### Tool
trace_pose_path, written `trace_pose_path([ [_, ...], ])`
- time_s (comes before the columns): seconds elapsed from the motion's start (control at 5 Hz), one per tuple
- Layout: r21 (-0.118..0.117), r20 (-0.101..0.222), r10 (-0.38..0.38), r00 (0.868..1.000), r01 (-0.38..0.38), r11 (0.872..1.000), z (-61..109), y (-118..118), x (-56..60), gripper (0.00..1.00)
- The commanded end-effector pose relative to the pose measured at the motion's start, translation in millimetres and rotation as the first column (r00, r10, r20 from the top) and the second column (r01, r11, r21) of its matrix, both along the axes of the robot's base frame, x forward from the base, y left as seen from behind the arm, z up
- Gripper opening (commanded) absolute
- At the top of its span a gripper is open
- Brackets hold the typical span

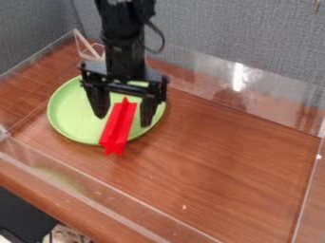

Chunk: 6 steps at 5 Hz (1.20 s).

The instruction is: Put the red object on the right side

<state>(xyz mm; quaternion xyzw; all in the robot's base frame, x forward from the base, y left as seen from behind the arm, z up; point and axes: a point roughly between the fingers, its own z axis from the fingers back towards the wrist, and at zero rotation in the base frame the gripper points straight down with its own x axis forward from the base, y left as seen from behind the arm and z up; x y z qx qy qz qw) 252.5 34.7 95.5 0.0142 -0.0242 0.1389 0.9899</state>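
Gripper (124,106) points straight down over the green plate (70,109), jaws spread wide, grasping nothing. The red object (118,127) lies free between the two fingers (97,102), its upper end on the plate and its lower end reaching past the plate's rim onto the wooden table (229,161). Fingertips appear to hang just above the plate; contact cannot be judged from this angle. Clear wall panels (241,76) surround the table.
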Motion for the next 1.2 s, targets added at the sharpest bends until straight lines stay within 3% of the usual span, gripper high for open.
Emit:
trace_pose_path([
  [0.0, 0.013, 0.031, -0.003, 1.0, 0.003, 1.0, -1.7, 2.2, 0.8, 1.0],
  [0.4, 0.017, 0.029, 0.016, 0.999, -0.016, 1.0, -7.1, 18.7, 3.3, 1.0],
  [0.8, 0.026, 0.035, 0.031, 0.999, -0.032, 0.999, -5.8, 36.8, 15.0, 1.0],
  [1.0, 0.028, 0.028, 0.021, 0.999, -0.022, 0.999, -5.1, 48.2, 12.1, 1.0],
])
